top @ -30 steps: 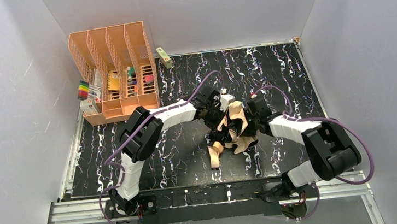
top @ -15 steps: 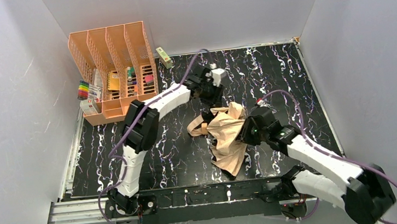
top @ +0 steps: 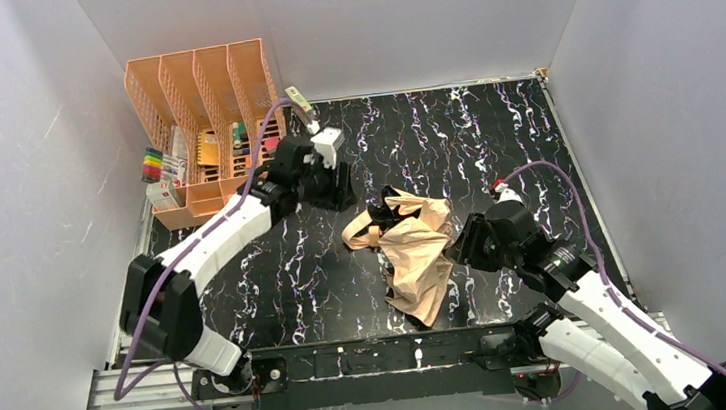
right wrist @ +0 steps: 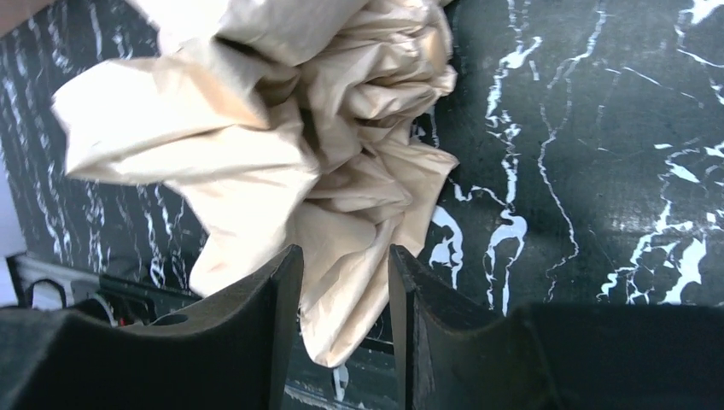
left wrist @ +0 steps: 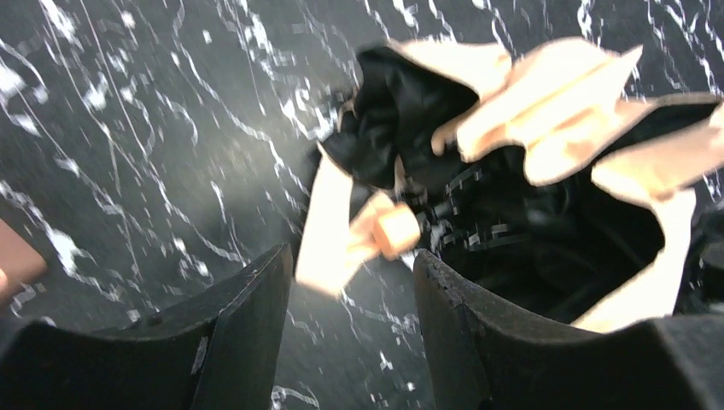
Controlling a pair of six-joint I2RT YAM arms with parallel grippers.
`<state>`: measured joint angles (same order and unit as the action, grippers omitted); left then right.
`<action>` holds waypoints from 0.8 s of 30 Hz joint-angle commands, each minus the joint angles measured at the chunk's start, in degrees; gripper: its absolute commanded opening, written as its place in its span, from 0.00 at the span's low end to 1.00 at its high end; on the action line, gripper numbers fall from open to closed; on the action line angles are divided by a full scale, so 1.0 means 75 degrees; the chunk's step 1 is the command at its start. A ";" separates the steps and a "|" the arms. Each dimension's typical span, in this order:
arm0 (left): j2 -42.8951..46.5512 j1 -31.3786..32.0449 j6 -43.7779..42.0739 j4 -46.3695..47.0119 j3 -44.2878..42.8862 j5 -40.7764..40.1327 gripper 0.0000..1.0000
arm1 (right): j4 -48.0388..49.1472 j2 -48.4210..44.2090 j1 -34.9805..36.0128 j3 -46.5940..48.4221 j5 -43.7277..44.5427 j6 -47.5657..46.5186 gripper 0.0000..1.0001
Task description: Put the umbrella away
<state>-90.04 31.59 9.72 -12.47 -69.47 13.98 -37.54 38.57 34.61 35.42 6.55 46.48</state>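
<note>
The umbrella lies loose and crumpled on the black marbled table, a heap of pale peach-tan fabric with a dark underside. My left gripper hovers up and left of it, open and holding nothing. In the left wrist view, the small tan handle and a strap lie just beyond the left gripper. My right gripper sits at the umbrella's right edge, also open. In the right wrist view the folds of fabric lie beyond the right gripper, whose jaws are apart.
A peach-orange slotted desk organizer stands at the back left, with coloured markers beside it. A small green box leans at the back wall. White walls close in three sides.
Both grippers have opened and let go of the umbrella, which dropped onto the table. The left arm drew back to the left, the right arm toward the near right.
</note>
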 commanded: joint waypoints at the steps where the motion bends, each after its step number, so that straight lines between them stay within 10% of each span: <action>1: 0.0998 0.0072 0.0651 0.0140 0.1229 0.0190 0.53 | 0.0251 -0.0427 0.0002 0.0269 -0.0953 -0.0726 0.51; 14: 0.3207 0.2341 0.3152 0.1548 0.4196 -0.0946 0.59 | 0.3707 0.1270 0.0072 -0.1369 -0.2952 0.0022 0.68; 24: 0.3349 0.2555 0.3155 0.1854 0.4275 -0.0716 0.59 | 0.6086 0.2495 0.0073 -0.0910 -0.2064 0.1189 0.24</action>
<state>-67.22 49.84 33.23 -0.80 -37.87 7.99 -1.69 55.40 34.98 24.27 -11.86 52.47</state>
